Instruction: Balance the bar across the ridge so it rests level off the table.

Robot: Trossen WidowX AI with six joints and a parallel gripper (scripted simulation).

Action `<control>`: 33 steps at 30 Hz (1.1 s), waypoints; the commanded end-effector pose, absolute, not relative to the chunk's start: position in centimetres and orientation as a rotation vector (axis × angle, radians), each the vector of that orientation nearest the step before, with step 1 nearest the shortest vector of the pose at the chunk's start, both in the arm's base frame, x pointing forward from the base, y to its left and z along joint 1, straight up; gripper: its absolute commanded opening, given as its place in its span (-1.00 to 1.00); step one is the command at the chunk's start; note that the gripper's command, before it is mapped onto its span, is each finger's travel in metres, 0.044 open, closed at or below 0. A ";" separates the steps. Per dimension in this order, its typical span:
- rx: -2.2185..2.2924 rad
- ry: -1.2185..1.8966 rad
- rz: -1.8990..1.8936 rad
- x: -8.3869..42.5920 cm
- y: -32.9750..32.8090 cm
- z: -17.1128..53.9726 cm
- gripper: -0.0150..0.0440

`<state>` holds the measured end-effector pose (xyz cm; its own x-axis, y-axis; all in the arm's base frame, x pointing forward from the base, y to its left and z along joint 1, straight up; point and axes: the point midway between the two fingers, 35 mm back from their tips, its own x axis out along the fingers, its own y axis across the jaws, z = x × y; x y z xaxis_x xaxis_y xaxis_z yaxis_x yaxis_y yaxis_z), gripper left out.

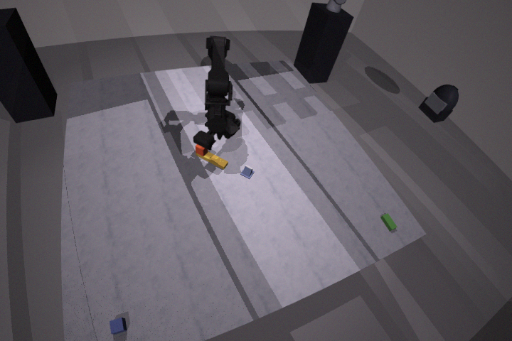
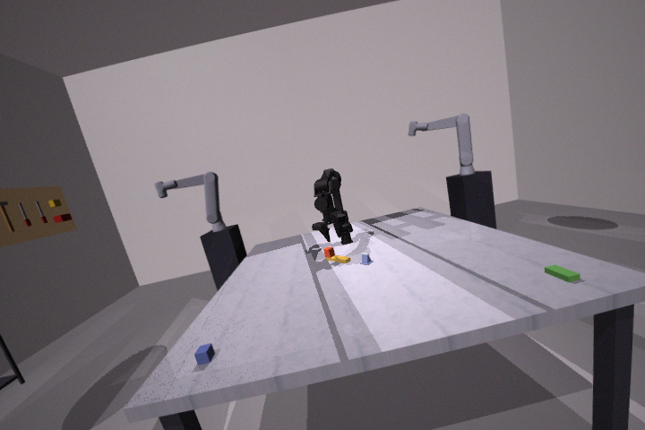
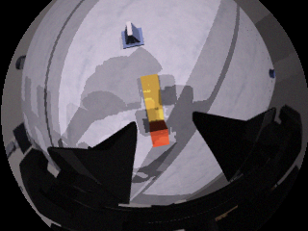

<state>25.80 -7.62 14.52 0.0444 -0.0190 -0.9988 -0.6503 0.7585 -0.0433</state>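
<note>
We had the claw (image 1: 208, 145) (image 2: 337, 240) (image 3: 165, 119) spread and holding nothing, above the yellow bar (image 1: 214, 159) (image 2: 339, 259) (image 3: 153, 98), which lay on the table beside the ridge (image 1: 247, 171) (image 2: 365, 259) (image 3: 132, 36). Looked stiff, probably end-heavy thanks to that red block (image 1: 200, 150) (image 2: 329, 252) (image 3: 160, 137), so we figured gripping nearer it was smart.
</note>
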 end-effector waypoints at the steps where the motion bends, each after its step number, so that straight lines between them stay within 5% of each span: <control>1: -0.568 1.480 0.548 25.6 -7.5 11.8 0.58; 33: -0.568 1.481 0.548 25.4 -7.5 4.5 0.58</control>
